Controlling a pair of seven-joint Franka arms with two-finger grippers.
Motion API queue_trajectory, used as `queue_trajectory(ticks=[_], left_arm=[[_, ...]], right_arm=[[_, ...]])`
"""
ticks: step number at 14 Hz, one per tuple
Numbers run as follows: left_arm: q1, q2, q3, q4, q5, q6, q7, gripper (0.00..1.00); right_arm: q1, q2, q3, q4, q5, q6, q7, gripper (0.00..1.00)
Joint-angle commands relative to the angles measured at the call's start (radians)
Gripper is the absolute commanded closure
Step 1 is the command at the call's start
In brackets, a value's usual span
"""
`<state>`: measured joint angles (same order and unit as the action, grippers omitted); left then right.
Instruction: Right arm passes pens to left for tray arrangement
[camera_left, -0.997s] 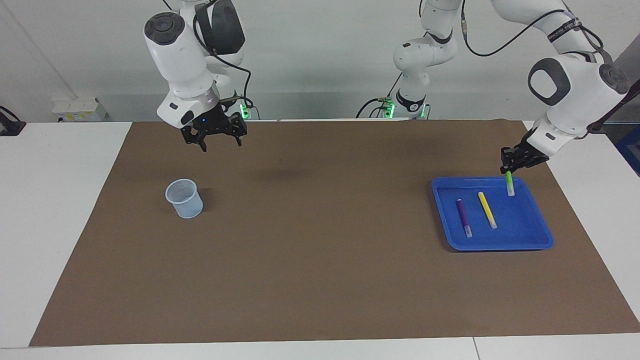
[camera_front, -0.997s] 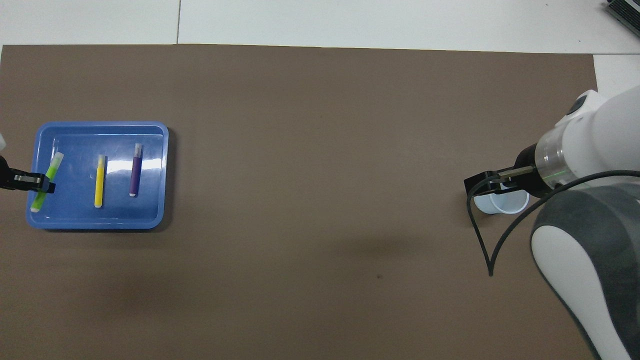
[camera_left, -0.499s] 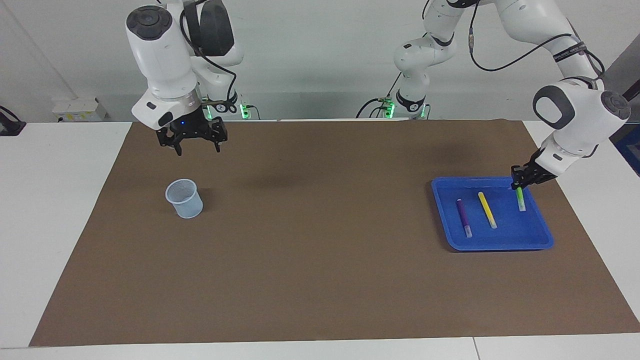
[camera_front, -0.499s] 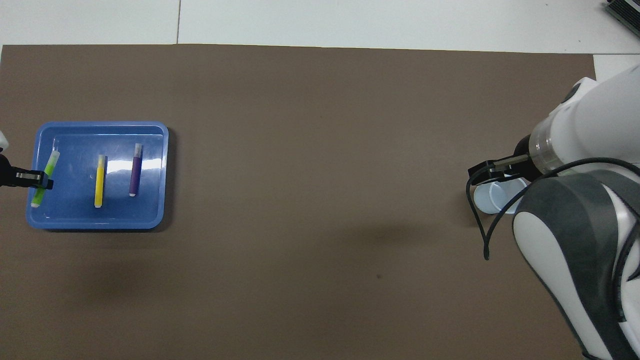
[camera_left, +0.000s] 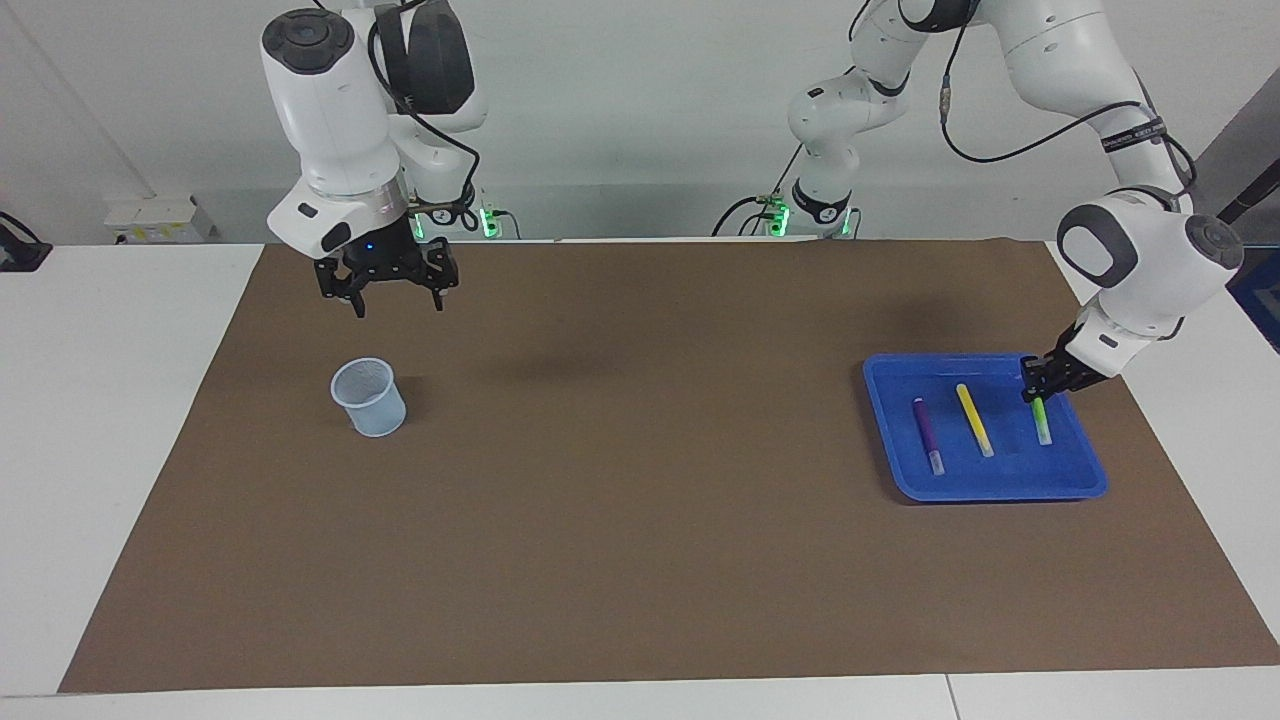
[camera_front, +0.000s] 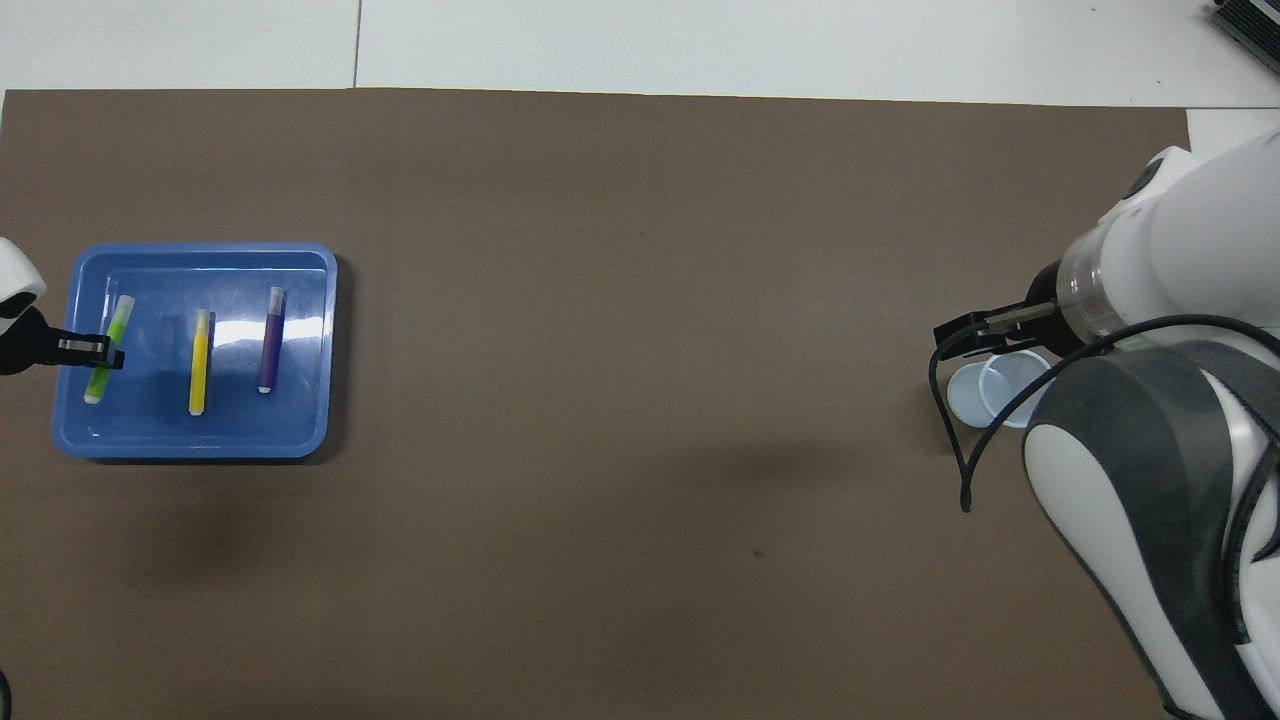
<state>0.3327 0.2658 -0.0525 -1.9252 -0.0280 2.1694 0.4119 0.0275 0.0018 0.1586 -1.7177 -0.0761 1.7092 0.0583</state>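
Note:
The blue tray (camera_left: 1000, 478) lies toward the left arm's end of the table. The purple pen (camera_left: 927, 435) and the yellow pen (camera_left: 974, 420) lie flat in it, side by side. My left gripper (camera_left: 1040, 388) is low over the tray and shut on the middle of the green pen (camera_left: 1043, 428), whose pale end points away from the robots, above the tray floor. In the overhead view the tray (camera_front: 150, 432), green pen (camera_front: 122, 310), yellow pen (camera_front: 200, 362), purple pen (camera_front: 270, 340) and left gripper (camera_front: 100, 352) show too. My right gripper (camera_left: 385, 292) is open and empty.
A small pale blue translucent cup (camera_left: 370, 397) stands on the brown mat toward the right arm's end, with the right gripper (camera_front: 975, 330) in the air over the mat beside it. The brown mat (camera_left: 640, 500) covers most of the white table.
My left gripper is lowering the green pen down into the tray beside the yellow pen. My right gripper has swung toward its own end of the table and stopped.

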Motion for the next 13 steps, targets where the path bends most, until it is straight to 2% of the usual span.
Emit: queue_trajectory(ticks=[1, 11, 13], left_arm=[[0.014, 0.016, -0.007, -0.008, 0.017, 0.036, 0.004, 1.00], [0.012, 0.064, -0.007, -0.041, 0.017, 0.148, -0.001, 1.00], [0.011, 0.064, -0.007, -0.060, 0.017, 0.176, -0.001, 1.00]], right_arm=[[-0.021, -0.002, 0.006, 0.004, 0.018, 0.006, 0.017, 0.00], [-0.020, -0.029, -0.051, 0.087, 0.072, -0.187, 0.012, 0.00], [-0.018, -0.029, -0.120, 0.085, 0.082, -0.171, 0.006, 0.00]])
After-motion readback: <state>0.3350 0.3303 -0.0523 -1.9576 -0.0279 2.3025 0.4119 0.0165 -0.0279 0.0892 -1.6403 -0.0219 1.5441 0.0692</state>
